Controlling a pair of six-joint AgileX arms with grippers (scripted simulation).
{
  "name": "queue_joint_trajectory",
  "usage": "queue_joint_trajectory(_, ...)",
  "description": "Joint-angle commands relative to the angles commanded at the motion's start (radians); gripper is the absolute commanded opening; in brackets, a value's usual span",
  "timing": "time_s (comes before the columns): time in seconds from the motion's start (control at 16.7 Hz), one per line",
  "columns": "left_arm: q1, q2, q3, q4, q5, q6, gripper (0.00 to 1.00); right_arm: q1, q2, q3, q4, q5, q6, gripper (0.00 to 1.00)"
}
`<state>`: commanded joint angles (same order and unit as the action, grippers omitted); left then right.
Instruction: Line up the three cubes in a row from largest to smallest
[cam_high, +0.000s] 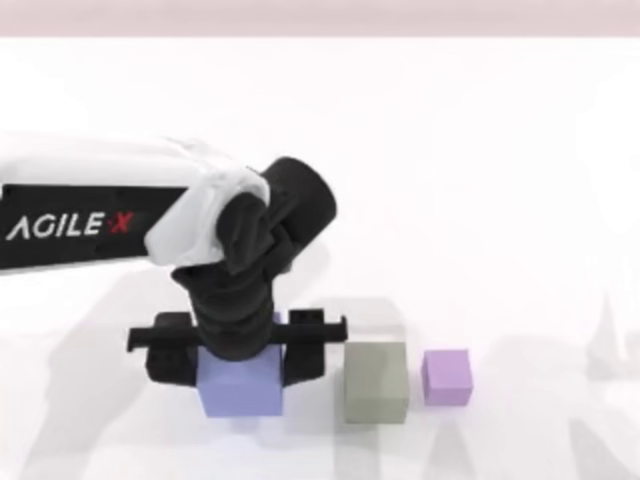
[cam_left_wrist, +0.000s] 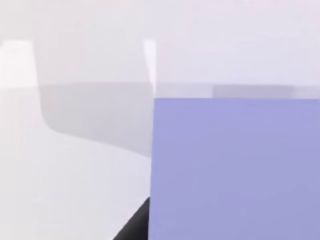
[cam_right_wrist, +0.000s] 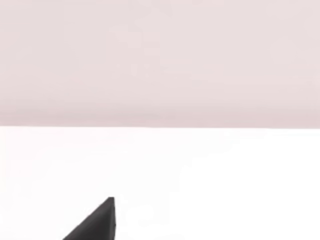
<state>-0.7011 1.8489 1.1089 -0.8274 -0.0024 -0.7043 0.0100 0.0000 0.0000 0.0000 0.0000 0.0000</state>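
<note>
The three cubes stand in a row near the table's front edge. The largest, periwinkle blue (cam_high: 240, 395), is at the left, the olive middle one (cam_high: 376, 382) beside it, and the small lilac one (cam_high: 446, 377) at the right. My left gripper (cam_high: 240, 362) reaches down over the blue cube, with a black finger against each side, shut on it. In the left wrist view the blue cube (cam_left_wrist: 235, 170) fills the lower right and one finger (cam_left_wrist: 134, 227) touches its edge. Of my right arm, only one dark fingertip (cam_right_wrist: 97, 222) shows, over bare table, with nothing held.
The white table (cam_high: 480, 180) stretches away behind the row to a pale back wall (cam_high: 320, 15). Narrow gaps separate the cubes. My left arm's white link (cam_high: 90, 215) crosses in from the left edge.
</note>
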Motion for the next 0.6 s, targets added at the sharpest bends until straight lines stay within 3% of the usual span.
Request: queue_joint_trajectory(0.6,0.000,0.000,0.000,0.000,0.000,0.000,0.90,0.000,0.000,0.000,0.000,0.000,0.000,1.00)
